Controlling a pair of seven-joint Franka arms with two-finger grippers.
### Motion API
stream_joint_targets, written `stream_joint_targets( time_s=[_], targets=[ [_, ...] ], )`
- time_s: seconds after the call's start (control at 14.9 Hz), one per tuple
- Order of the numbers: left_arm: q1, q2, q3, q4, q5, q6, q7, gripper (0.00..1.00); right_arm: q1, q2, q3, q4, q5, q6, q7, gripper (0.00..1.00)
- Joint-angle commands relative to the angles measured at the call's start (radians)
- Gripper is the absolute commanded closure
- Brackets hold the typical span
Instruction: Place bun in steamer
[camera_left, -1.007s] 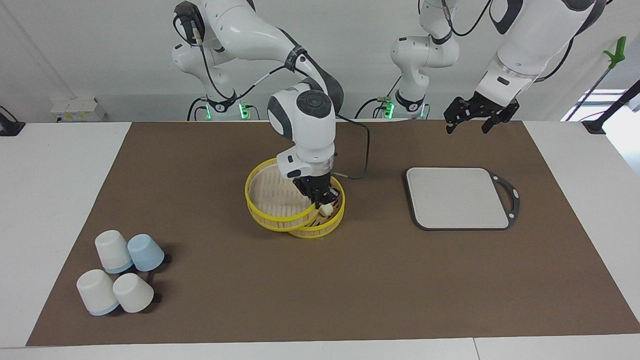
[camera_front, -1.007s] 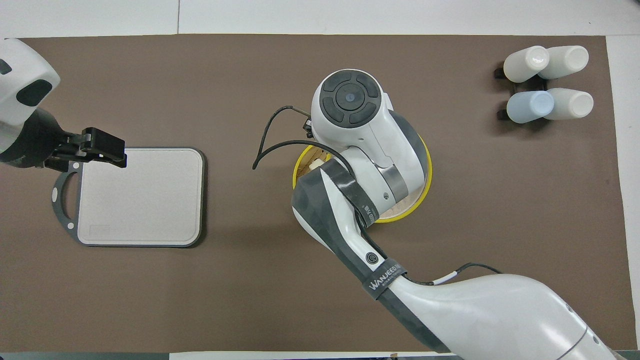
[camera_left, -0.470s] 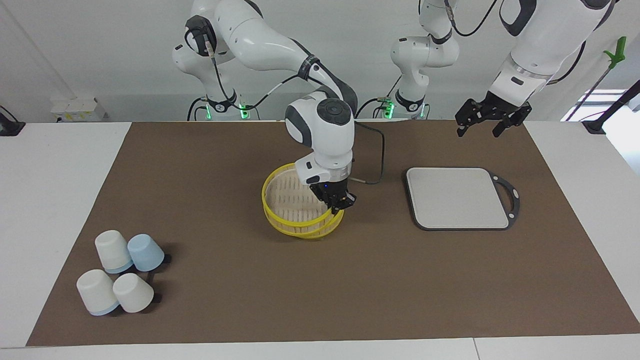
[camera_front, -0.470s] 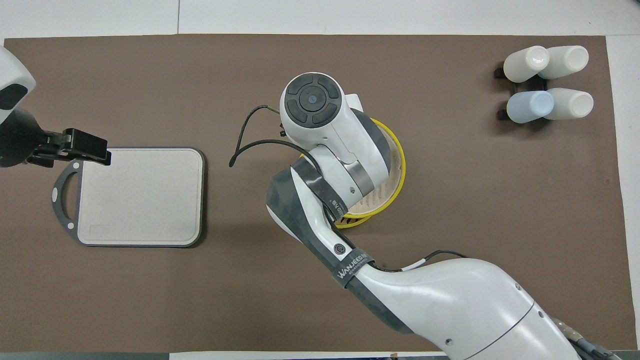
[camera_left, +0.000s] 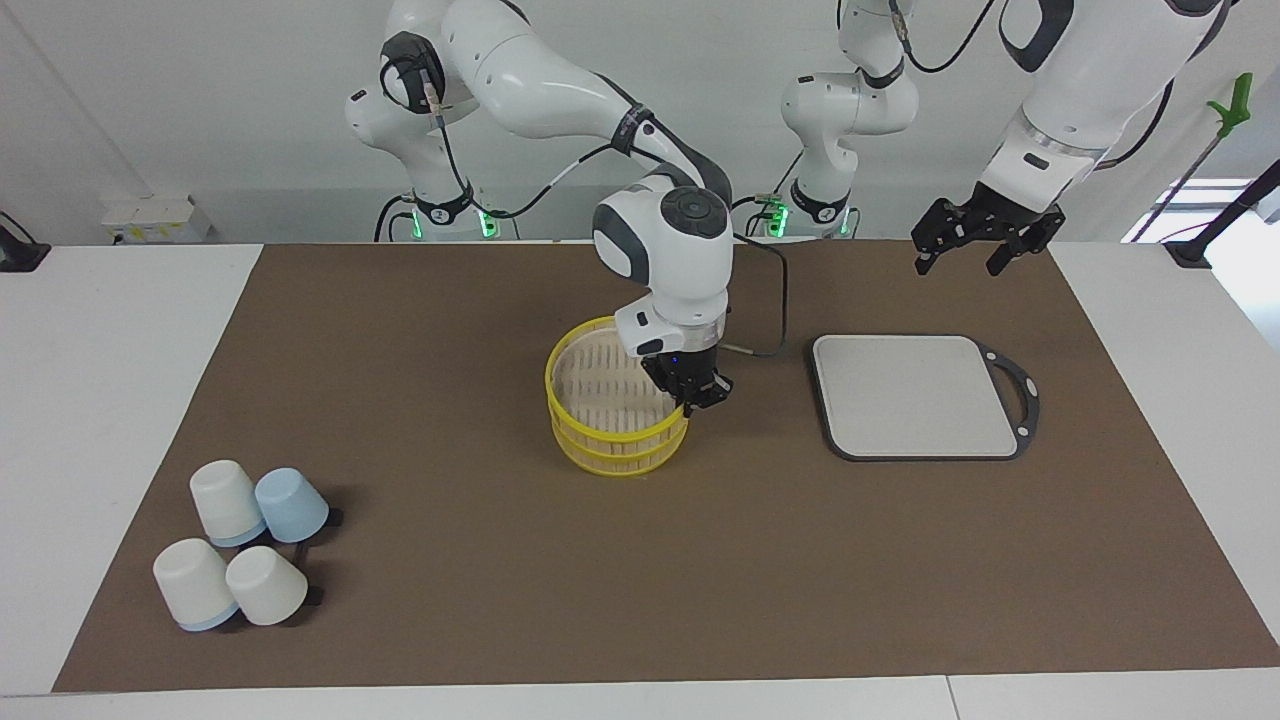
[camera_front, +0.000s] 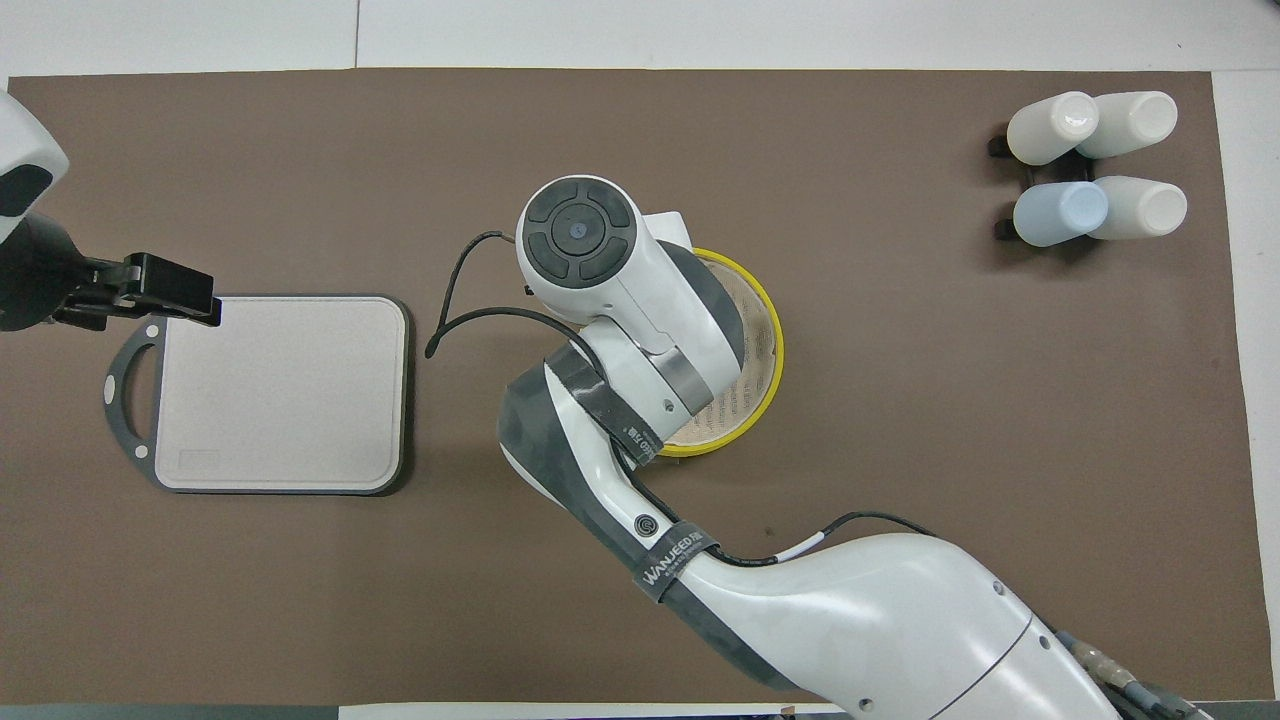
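Observation:
The steamer (camera_left: 612, 443) stands mid-table, its two yellow-rimmed tiers stacked in line. My right gripper (camera_left: 701, 394) is shut on the upper tier's rim, at the edge toward the left arm's end. The slatted floor of the upper tier shows bare. The bun is hidden. In the overhead view my right arm's wrist covers most of the steamer (camera_front: 768, 345) and hides the gripper. My left gripper (camera_left: 968, 252) hangs open in the air with nothing in it, high over the grey board; in the overhead view the left gripper (camera_front: 190, 293) is over the board's corner.
A grey square board (camera_left: 915, 395) with a dark handled frame lies toward the left arm's end, also seen as the board (camera_front: 280, 395). Several upturned cups (camera_left: 240, 545) cluster at the corner toward the right arm's end, farthest from the robots, shown too as the cups (camera_front: 1095, 165).
The right gripper slid the upper tier toward the left arm's end until it sat squarely on the lower tier, covering the bun that showed a second ago. The left gripper drew back slightly.

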Motion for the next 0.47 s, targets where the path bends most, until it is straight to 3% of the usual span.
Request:
stream_joint_targets(
  time_s=[0.0, 0.4],
  targets=[
    [0.011, -0.014, -0.008, -0.020, 0.021, 0.022, 0.016, 0.00, 0.002, 0.023, 0.000, 0.030, -0.007, 0.002, 0.021, 1.00],
    [0.012, -0.014, -0.008, -0.001, 0.026, 0.024, 0.017, 0.00, -0.010, 0.016, 0.002, 0.004, -0.010, 0.042, 0.008, 1.00]
  ],
)
